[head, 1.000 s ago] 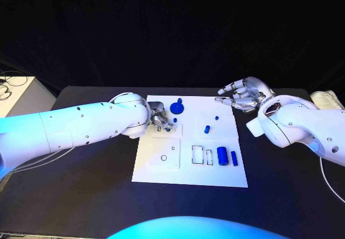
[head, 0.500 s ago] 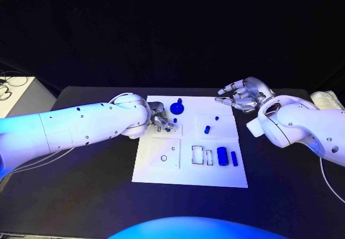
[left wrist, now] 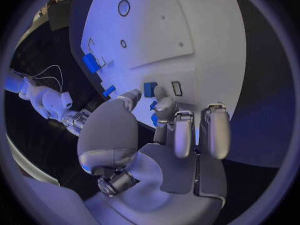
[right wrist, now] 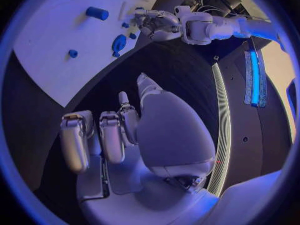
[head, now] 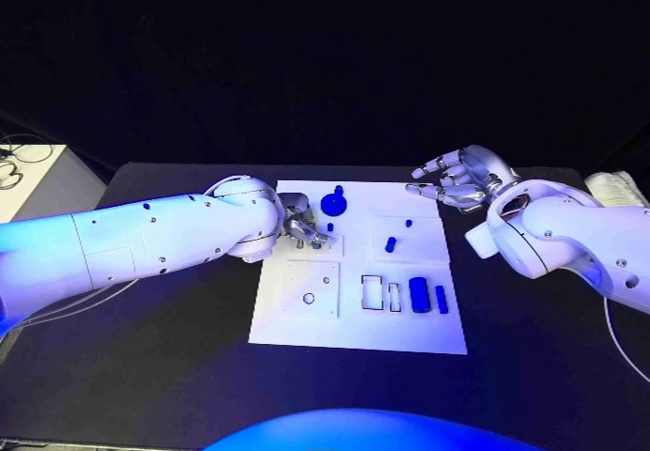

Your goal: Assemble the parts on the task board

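Hovering right robot hand (head: 458, 178) beyond task board (head: 359, 334) edge

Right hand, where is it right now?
In the head view the right hand hovers open over the black table, just off the far right corner of the task board, away from the blue parts.

No readable text, labels, brands or numbers anywhere. The task board (head: 355, 331) has only outlined slot shapes near the blue parts (head: 419, 294); tiny dark marks beside those outlines are too small to read.
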You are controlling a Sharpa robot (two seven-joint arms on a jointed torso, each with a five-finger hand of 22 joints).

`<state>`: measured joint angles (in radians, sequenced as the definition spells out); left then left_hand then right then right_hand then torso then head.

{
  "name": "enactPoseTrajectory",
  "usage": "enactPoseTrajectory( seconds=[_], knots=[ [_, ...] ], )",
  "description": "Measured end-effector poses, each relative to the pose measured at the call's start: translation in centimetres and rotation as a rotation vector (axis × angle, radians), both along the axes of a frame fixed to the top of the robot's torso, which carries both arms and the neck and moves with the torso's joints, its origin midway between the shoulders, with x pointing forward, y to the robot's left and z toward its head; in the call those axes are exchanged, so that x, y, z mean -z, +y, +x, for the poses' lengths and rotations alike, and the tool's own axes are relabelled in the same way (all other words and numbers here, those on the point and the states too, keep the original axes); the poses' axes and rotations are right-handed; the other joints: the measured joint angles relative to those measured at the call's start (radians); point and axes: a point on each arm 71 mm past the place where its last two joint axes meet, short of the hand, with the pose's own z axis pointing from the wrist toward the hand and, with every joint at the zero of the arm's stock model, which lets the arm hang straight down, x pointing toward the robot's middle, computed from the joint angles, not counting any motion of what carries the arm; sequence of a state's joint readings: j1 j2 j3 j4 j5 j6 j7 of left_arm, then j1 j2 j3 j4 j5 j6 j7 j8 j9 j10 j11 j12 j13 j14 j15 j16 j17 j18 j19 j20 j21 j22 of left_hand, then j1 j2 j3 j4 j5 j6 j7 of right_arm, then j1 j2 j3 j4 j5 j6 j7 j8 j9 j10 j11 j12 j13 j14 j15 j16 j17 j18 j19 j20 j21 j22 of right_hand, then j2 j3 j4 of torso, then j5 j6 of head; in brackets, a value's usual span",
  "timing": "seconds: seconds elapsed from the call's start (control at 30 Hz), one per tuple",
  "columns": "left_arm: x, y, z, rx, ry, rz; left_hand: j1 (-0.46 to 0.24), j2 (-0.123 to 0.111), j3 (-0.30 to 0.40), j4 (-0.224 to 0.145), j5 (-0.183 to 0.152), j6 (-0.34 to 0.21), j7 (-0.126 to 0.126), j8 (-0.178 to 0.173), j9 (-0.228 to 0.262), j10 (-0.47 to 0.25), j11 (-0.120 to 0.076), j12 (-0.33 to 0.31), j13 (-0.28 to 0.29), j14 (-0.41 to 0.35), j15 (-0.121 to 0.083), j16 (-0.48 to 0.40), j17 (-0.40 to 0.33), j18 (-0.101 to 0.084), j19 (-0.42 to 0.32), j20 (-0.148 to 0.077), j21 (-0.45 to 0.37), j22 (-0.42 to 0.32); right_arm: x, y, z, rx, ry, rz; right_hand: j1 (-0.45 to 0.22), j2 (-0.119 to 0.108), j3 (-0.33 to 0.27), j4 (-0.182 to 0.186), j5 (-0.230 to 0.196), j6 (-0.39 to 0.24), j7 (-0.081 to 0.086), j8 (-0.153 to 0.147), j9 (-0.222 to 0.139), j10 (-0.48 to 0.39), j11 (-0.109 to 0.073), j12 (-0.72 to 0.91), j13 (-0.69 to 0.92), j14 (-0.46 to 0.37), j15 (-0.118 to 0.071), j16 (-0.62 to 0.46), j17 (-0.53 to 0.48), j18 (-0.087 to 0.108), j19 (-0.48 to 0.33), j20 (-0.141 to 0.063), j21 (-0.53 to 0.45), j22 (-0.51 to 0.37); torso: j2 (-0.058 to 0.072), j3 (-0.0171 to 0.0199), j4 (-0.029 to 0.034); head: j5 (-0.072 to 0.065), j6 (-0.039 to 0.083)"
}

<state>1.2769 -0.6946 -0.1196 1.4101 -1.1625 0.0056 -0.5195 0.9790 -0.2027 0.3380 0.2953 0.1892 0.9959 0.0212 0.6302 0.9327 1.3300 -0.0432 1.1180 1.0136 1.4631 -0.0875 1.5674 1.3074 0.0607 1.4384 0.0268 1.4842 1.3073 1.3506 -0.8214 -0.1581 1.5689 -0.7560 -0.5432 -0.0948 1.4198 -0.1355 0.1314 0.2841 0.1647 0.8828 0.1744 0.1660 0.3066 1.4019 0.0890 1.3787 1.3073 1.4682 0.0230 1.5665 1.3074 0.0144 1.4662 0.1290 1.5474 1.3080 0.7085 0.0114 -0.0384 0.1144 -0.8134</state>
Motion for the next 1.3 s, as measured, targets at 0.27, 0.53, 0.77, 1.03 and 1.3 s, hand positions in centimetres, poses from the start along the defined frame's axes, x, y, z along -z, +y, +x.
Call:
enactPoseTrajectory(
  seconds=[0.27,0.53,0.77,1.03,1.3],
  knots=[
    [0.0,0.1,-0.2,0.001,0.0,0.0,0.0,0.0,0.0,0.0,0.0,0.0,0.0,0.0,0.0,0.002,-0.002,0.0,0.0,0.0,0.0,0.0,0.0,0.0,0.0,0.0,0.0,0.0,0.0,0.0,0.0,0.001,0.0,0.0,0.0,0.0,0.0,0.0,0.0,0.0,0.0,0.0,0.0,0.0,0.0,0.0,0.0,0.0,0.0,0.0,0.0,0.0,0.0,0.0,0.0,0.0,0.0,0.0,0.0005,0.0,0.003],
    [0.0,0.2,-0.2,0.001,-0.001,0.0,0.005,0.005,0.0,0.0,0.0,0.003,-0.004,0.0,0.001,0.002,-0.001,0.0,0.0,0.004,-0.004,0.0,0.0,0.0,0.003,-0.003,0.0,0.0,0.0,0.0,0.0,0.001,0.0,-0.001,0.0,0.0,0.0,0.0,0.0,0.0,0.0,0.004,0.0,0.0,0.0,0.0,0.0,0.0,0.0,0.0,0.0,0.0,0.0,0.0,0.0,0.0,0.0,0.0001,-0.0008,0.0,0.004],
    [0.0,0.5,-0.3,-0.002,0.003,-0.003,0.018,0.018,-0.003,-0.003,0.0,0.004,-0.004,0.0,0.002,0.002,-0.001,0.0,-0.003,0.004,-0.004,0.0,0.0,0.0,0.003,-0.003,0.0,0.0,0.0,-0.1,0.0,0.001,0.001,-0.001,0.0,0.0,0.0,0.0,0.0,0.0,0.0,0.004,0.0,0.0,0.0,0.0,0.001,0.0,0.0,0.0,0.0,0.0,0.0,0.0,0.0,0.0,0.0,0.0002,-0.0007,0.0,0.002],
    [0.0,1.2,-0.6,-0.016,0.017,-0.018,0.002,0.017,-0.049,-0.001,0.0,0.0,-0.001,0.0,0.002,-0.006,0.001,-0.012,-0.021,0.004,-0.004,0.0,0.0,0.0,0.001,-0.001,0.0,0.0,0.0,-0.1,0.1,0.002,0.001,-0.001,0.0,0.0,0.0,0.0,0.0,0.0,0.0,0.004,0.0,0.0,0.0,0.0,0.001,0.0,0.0,0.0,0.0,0.0,0.0,0.0,0.0,0.0,0.0,0.0006,-0.0001,-0.001,0.002],
    [-0.5,1.3,-0.8,-0.026,0.027,-0.048,0.011,0.058,-0.214,0.0,-0.008,-0.017,0.009,-0.018,-0.003,-0.027,0.009,-0.028,-0.046,0.004,-0.004,0.0,0.0,0.0,-0.013,0.006,-0.012,0.0,0.1,-0.1,0.1,0.003,0.001,-0.002,0.0,0.0,0.0,0.0,0.0,0.0,0.0,0.004,0.0,0.0,0.0,0.0,0.001,0.0,0.0,0.0,0.0,0.0,0.0,0.0,0.0,0.0,0.0,0.0005,0.0,-0.001,0.004]
  ],
)
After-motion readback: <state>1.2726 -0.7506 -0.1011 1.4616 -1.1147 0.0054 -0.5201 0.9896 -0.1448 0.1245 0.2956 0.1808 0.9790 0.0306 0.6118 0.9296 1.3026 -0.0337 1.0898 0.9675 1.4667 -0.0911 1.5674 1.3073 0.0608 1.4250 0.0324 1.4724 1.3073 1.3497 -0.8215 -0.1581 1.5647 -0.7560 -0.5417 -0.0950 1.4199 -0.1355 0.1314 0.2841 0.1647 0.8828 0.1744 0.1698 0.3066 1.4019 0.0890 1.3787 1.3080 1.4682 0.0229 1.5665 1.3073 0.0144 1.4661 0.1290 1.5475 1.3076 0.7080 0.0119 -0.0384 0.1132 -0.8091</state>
